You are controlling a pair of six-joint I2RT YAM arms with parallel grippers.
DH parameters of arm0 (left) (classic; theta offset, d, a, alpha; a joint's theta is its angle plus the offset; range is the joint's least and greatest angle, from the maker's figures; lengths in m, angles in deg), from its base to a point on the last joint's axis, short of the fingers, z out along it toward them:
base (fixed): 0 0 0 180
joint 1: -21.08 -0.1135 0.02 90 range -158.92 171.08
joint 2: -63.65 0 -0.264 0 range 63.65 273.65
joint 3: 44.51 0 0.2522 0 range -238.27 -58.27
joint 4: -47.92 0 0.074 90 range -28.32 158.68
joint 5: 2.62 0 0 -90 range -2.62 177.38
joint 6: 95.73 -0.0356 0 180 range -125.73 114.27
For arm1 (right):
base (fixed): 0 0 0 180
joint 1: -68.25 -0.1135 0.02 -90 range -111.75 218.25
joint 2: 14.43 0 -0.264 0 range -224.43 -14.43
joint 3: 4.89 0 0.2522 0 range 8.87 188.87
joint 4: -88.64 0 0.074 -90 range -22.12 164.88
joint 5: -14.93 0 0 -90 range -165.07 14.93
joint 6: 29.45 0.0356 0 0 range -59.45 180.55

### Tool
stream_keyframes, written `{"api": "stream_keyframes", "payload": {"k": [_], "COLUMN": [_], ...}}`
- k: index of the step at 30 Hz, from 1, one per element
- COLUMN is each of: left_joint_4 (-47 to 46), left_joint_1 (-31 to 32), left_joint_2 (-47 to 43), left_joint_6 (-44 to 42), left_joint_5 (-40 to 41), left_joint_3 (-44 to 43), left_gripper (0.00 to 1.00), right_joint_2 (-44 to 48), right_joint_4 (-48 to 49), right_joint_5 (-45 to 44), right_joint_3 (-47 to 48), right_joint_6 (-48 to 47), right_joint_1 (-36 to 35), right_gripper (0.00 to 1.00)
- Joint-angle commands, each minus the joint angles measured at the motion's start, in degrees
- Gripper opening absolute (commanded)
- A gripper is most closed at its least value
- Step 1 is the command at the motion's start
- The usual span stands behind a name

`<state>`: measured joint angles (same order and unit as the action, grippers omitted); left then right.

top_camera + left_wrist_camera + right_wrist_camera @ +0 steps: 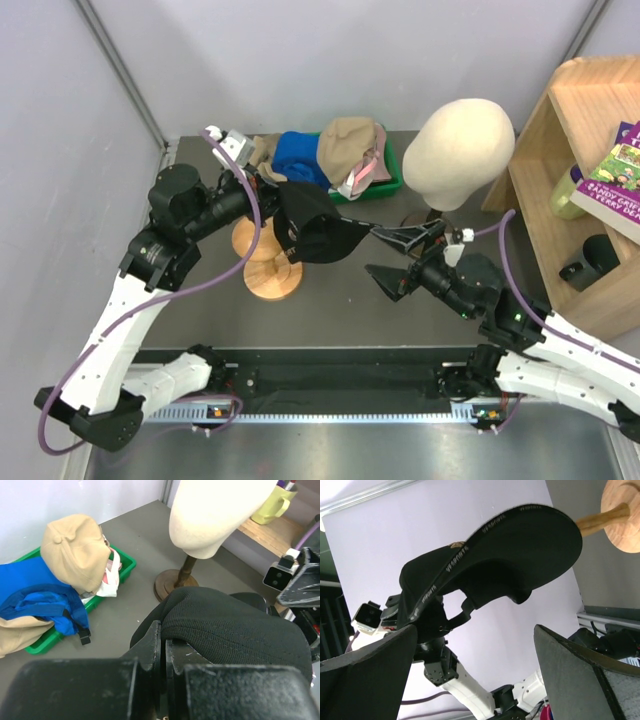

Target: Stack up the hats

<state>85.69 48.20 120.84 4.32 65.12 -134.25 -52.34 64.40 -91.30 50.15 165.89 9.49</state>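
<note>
A black hat hangs in the air above the table's middle, and my left gripper is shut on its rear edge. In the left wrist view the two fingers pinch the black hat at its rim. My right gripper stands open just right of the brim, touching nothing. From the right wrist the black hat shows from underneath, above the wide-apart fingers. More hats lie piled in the green tray: a tan hat on top, a blue hat beside it, with pink and white fabric under them.
A cream mannequin head on a dark stand rises at the back right. A round wooden knob stand sits under the left arm. A wooden shelf with a book and a yellow-green mug fills the right edge.
</note>
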Motion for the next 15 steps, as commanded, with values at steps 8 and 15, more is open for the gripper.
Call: {"api": "stream_keyframes", "payload": {"k": [8, 15], "left_joint_4": [-3.1, -4.0], "left_joint_1": [0.2, 0.2], "left_joint_2": [0.6, 0.2], "left_joint_6": [-0.5, 0.3], "left_joint_5": [-5.3, -7.5], "left_joint_3": [-1.6, -0.7], "left_gripper": [0.0, 0.0], "right_joint_2": [2.5, -1.1], "right_joint_4": [-0.6, 4.8], "right_joint_5": [-4.2, -4.1], "right_joint_3": [-2.0, -2.6], "right_joint_6": [4.6, 6.2], "right_joint_1": [-0.9, -0.9], "right_gripper": [1.0, 0.99]}}
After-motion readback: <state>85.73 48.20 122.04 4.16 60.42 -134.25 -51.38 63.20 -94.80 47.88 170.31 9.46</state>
